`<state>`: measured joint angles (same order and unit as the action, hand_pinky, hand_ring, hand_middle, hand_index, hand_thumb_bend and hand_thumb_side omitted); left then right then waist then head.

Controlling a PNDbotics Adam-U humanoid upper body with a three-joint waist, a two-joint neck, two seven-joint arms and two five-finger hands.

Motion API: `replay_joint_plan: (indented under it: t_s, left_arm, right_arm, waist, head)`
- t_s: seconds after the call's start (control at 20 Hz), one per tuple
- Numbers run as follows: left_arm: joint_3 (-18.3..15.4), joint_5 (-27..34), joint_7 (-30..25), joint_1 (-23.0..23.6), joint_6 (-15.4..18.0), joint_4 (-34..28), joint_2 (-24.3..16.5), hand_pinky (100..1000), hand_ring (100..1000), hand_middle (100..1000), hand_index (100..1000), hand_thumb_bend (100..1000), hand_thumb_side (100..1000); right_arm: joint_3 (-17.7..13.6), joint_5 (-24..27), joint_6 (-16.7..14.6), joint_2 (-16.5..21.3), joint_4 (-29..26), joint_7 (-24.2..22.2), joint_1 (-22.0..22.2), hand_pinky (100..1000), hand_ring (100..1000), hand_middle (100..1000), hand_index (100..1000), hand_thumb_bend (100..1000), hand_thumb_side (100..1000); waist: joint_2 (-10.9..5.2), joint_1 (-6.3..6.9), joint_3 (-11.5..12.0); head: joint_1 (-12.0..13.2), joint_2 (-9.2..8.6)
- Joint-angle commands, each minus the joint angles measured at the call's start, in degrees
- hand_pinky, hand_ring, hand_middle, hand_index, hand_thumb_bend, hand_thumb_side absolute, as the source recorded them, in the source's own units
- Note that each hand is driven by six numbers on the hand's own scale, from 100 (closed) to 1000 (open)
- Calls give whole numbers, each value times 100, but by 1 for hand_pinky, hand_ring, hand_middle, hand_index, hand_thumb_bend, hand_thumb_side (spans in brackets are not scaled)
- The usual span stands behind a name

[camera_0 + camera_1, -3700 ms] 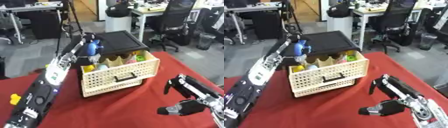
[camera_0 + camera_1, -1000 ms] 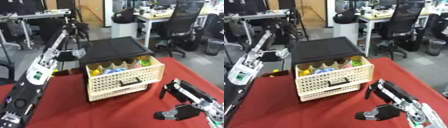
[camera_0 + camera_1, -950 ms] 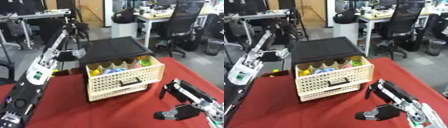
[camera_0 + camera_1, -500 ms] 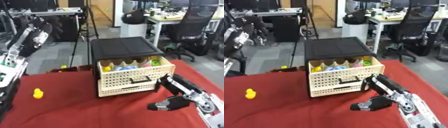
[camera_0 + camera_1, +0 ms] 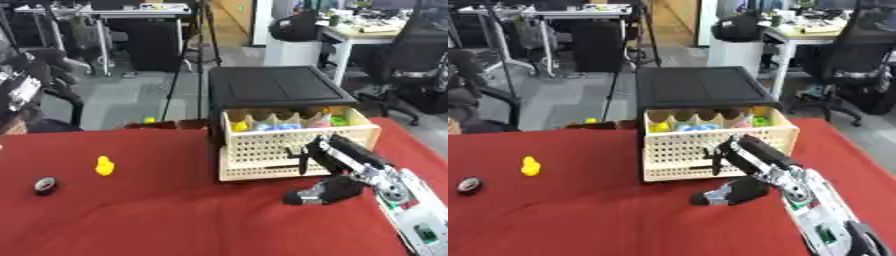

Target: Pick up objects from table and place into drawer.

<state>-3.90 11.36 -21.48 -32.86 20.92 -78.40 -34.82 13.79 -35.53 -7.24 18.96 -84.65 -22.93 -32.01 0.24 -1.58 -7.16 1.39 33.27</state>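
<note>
A cream perforated drawer (image 5: 297, 150) stands pulled out of a black cabinet (image 5: 276, 90), with several coloured small things (image 5: 284, 124) inside it. On the red table, far left of the drawer, lie a yellow duck toy (image 5: 104, 165) and a small black round object (image 5: 45, 185). My right hand (image 5: 319, 192) hangs low over the cloth just in front of the drawer, holding nothing that I can see. Of my left arm only a black and white segment (image 5: 17, 90) shows at the left edge, with its hand.
The red table (image 5: 175, 220) runs wide between the duck and the drawer. Behind the table are office chairs (image 5: 416, 60), desks and a tripod (image 5: 197, 45) on the grey floor. A small yellow thing (image 5: 149, 120) sits at the table's far edge.
The camera has swung left, bringing the black object into view. My left arm, over the drawer with a blue thing 3.7 s ago, has withdrawn to the left edge.
</note>
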Motion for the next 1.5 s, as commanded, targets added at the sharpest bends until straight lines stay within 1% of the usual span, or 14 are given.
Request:
replay_joint_plan:
  t_s: [0.05,0.1,0.35,0.6,0.65,0.7,0.95,1.1,1.35,1.5]
  left_arm:
    - [-171,53,31,23,-122,-251,-189,513,627,645,832,100,712]
    - [-198,55,35,66,-157,-284,-179,512,627,644,832,100,716]
    - [-325,51,52,216,-332,-387,-135,509,625,644,834,100,725]
    - [-367,-9,27,301,-378,-424,-103,508,624,644,835,100,732]
    - [-375,-23,27,318,-381,-423,-101,508,624,644,835,100,733]
    - [-384,-33,29,331,-385,-421,-97,507,624,643,836,100,736]
    - [-419,-68,25,368,-419,-427,-57,507,624,643,836,100,739]
    - [-441,-80,38,380,-439,-435,-45,507,624,643,836,100,738]
    - [-464,-100,59,409,-460,-456,-23,507,624,643,836,100,741]
    - [-473,-119,63,423,-467,-458,-11,507,623,642,836,100,743]
  right_arm:
    - [-22,-156,0,127,128,21,-162,154,100,227,460,873,665]
    - [-26,-208,-4,131,163,27,-166,151,100,248,461,875,663]
    - [-17,-393,-26,144,208,-35,-131,150,100,284,459,881,653]
    - [-3,-642,9,124,284,-204,-96,143,100,327,479,875,646]
    - [1,-709,17,119,278,-248,-87,145,100,342,486,875,645]
    - [4,-774,31,117,271,-300,-82,146,100,382,505,867,650]
    - [-10,-1182,188,124,217,-553,-111,150,100,476,552,839,682]
    - [-25,-1432,302,115,159,-629,-133,153,100,510,573,829,702]
    - [-56,-1769,489,99,147,-565,-160,151,100,561,607,817,729]
    - [-74,-1967,579,84,186,-498,-180,153,100,574,620,811,748]
  waist:
    - [-66,2,42]
    - [-64,-3,66]
    - [-53,-30,111]
    - [-49,-32,128]
    - [-48,-31,131]
    - [-46,-31,133]
    - [-40,-38,142]
    - [-37,-40,146]
    - [-33,-37,150]
    - [-32,-37,154]
  head:
    - [-58,77]
    - [-67,84]
    - [-103,126]
    - [-117,138]
    - [-122,139]
    - [-129,140]
    - [-141,137]
    - [-145,134]
    - [-158,121]
    - [-165,112]
